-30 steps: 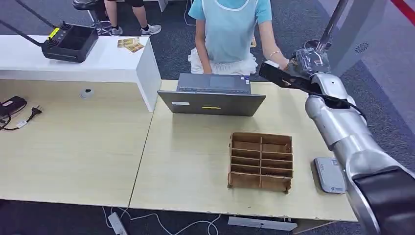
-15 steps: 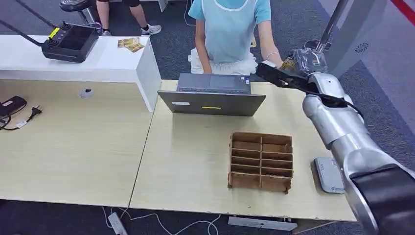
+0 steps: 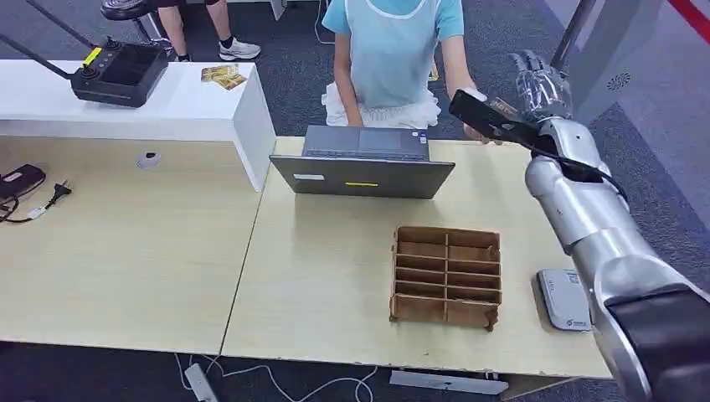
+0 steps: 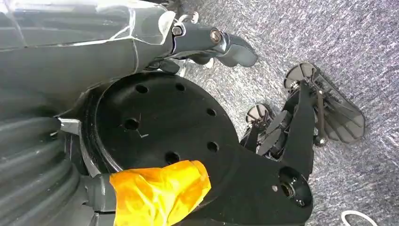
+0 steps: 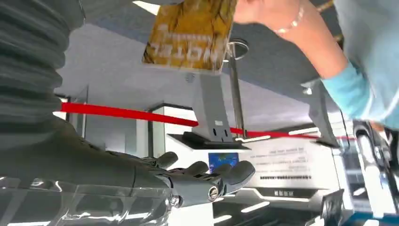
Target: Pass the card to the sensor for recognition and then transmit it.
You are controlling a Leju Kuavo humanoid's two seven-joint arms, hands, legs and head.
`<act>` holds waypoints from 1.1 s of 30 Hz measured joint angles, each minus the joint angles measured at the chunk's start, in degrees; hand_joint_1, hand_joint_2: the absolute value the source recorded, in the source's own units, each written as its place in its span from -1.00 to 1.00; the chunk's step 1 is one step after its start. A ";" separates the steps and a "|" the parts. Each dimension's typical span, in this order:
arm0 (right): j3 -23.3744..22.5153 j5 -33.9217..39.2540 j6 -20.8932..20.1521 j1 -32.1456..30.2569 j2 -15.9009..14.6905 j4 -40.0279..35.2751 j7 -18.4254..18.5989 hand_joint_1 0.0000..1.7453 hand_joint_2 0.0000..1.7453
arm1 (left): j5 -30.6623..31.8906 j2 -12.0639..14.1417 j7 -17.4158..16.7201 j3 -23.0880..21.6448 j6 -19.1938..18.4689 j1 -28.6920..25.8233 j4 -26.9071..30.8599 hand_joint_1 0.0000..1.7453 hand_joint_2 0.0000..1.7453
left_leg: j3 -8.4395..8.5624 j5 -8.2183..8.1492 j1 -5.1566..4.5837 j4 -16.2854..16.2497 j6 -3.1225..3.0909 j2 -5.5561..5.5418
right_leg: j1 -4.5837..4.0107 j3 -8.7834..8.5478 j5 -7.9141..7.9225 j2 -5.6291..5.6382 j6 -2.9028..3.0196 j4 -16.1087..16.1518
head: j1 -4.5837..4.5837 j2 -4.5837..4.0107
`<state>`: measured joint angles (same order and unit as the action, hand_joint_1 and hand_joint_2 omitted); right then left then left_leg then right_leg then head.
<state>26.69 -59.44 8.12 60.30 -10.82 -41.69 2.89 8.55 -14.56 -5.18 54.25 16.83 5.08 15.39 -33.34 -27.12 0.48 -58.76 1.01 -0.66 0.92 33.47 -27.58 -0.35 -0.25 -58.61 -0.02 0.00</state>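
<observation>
**Desk:** Card [image 5: 190, 35], where is it in this one?

**Photographer:** Yellow with printed lettering, pinched in the person's hand [image 5: 254, 12]. The right wrist view has it in the air just beyond the robot's fingers and apart from them. In the head view, that spot is at about one o'clock, past the far edge of the table [image 3: 335, 276].

**Desk:** Run me across the frame, left to right.

**Photographer:** At ten o'clock a black controller [image 3: 117, 71] sits on a white counter [image 3: 167, 113], with a few yellow cards [image 3: 222, 75] beside it. At twelve o'clock an open laptop [image 3: 364, 163] faces the person in a light blue top [image 3: 393, 50] standing behind the table. Near the centre, toward four o'clock, is a brown cardboard organiser [image 3: 446, 276] with its compartments in two columns. At four o'clock near the table's edge lies the flat grey sensor [image 3: 559, 300], partly under the silver right arm.

**Desk:** And the hands?

**Photographer:** The right hand [image 3: 540, 84] is raised at one o'clock with its fingers stretched out and apart, holding nothing. The left hand [image 4: 197, 40] hangs above grey carpet [image 4: 329, 37], and I cannot tell from its wrist view how its fingers are set.
</observation>
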 joint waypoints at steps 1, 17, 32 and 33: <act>-0.71 1.00 0.86 -0.68 -0.18 -1.17 -0.22 -1.00 1.00 | -0.09 -0.02 0.13 0.00 0.04 0.00 0.00 -1.00 1.00 | 0.00 0.00 0.00 0.00 0.00 0.00 | 0.00 0.00 0.00 0.00 0.00 0.00 | -0.02 0.00; -15.70 23.46 0.09 -13.48 0.52 -25.01 -3.72 -1.00 1.00 | -2.71 -0.59 1.51 1.53 2.23 0.03 0.00 -1.00 1.00 | -0.02 0.00 0.00 0.00 0.00 0.00 | 0.00 -0.01 0.00 0.01 0.00 0.00 | -0.02 0.00; -21.40 61.87 -13.72 -36.39 -1.40 -47.52 -8.81 -1.00 1.00 | -7.61 -0.90 3.87 5.31 3.47 -0.40 -0.02 -1.00 1.00 | -0.03 -0.14 0.02 0.00 -0.06 -0.06 | -0.02 0.00 -0.09 -0.10 -0.02 0.06 | 0.00 0.00; -21.62 64.12 -14.14 -39.21 -1.51 -50.31 -9.73 -1.00 1.00 | -8.02 -0.92 4.16 5.60 3.56 -0.45 -0.02 -1.00 1.00 | -0.04 -0.16 0.01 0.00 -0.06 -0.06 | -0.02 0.00 -0.11 -0.10 -0.01 0.06 | -0.02 0.00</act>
<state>5.07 4.68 -6.01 21.09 -12.33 -92.01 -6.84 0.52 -15.47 -1.03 59.85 20.39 4.63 15.37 -33.38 -27.27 0.49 -58.76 0.95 -0.71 0.90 33.47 -27.68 -0.45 -0.26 -58.55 -0.04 0.00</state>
